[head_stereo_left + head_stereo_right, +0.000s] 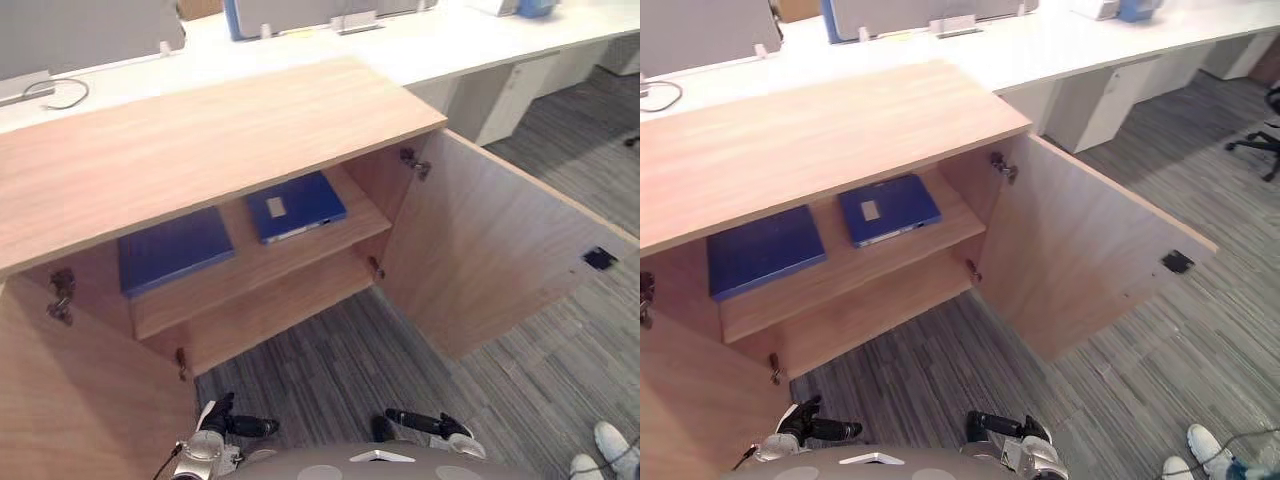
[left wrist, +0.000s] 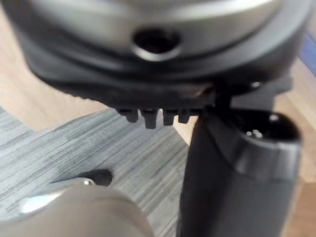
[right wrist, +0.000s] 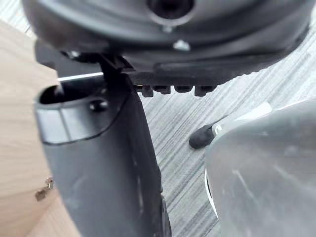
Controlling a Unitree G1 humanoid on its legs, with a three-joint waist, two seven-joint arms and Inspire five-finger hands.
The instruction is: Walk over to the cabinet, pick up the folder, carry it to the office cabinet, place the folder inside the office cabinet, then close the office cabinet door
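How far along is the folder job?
Seemingly done: a labelled blue folder and a plain blue folder lie on the office cabinet's shelf. In hand: nothing; the left hand and right hand hang open. Left: shutting the right door and left door, both open.

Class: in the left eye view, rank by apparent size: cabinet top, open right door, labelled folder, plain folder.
1. cabinet top
2. open right door
3. labelled folder and plain folder: these look alike, and the plain one is partly hidden under the top.
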